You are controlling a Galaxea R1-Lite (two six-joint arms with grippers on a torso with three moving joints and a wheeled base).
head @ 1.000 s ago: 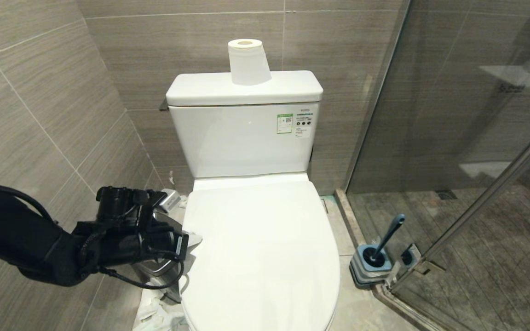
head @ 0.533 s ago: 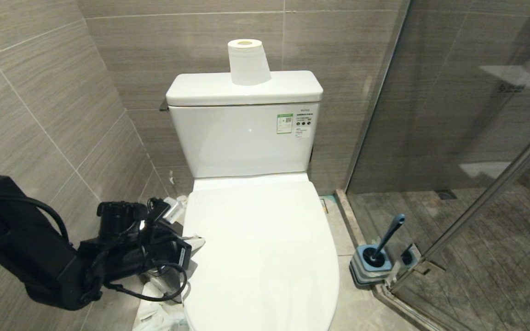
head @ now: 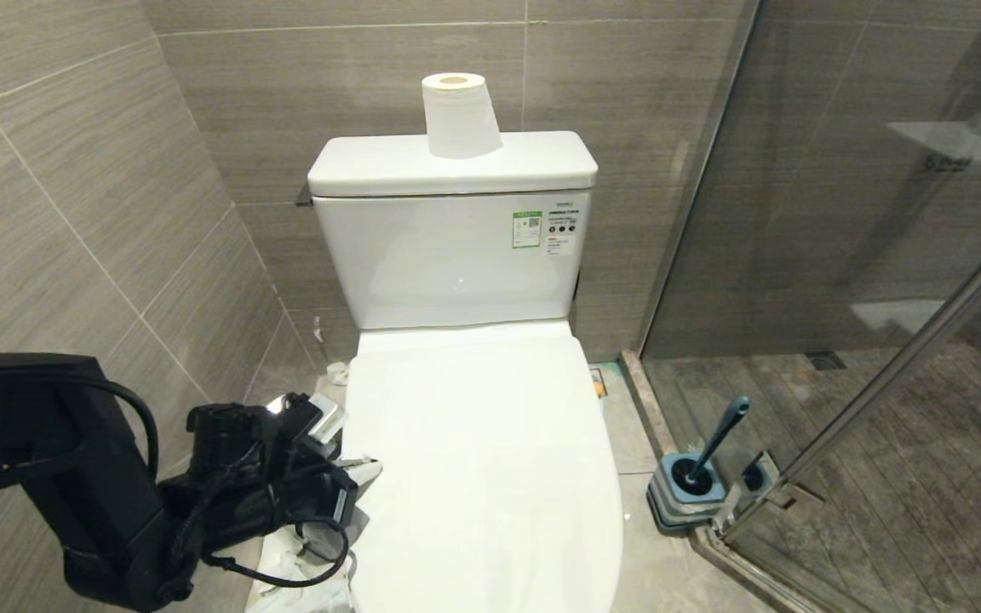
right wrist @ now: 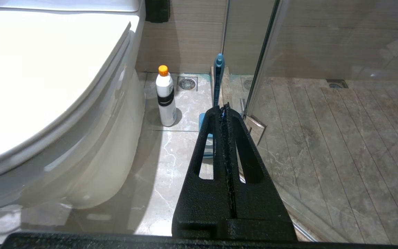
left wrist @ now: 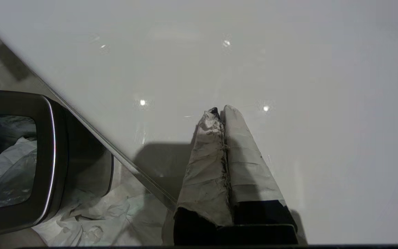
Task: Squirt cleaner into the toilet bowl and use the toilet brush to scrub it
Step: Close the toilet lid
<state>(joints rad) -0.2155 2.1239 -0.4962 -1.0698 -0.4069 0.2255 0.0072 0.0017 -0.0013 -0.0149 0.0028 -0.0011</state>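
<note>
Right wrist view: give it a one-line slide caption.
Shut black right gripper above the marble floor, beside the closed white toilet; beyond: orange-capped white bottle, slate-blue toilet brush.

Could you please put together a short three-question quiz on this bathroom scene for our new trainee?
1. True or false: the toilet lid is down.
2. What stands on the tank? A) bottle B) paper roll C) brush
3. Which gripper is at the lid's edge, and are its fingers open or shut?

Key: 1 true. 2 B, the paper roll. 3 The left gripper, shut; the right gripper hangs near the brush.
</note>
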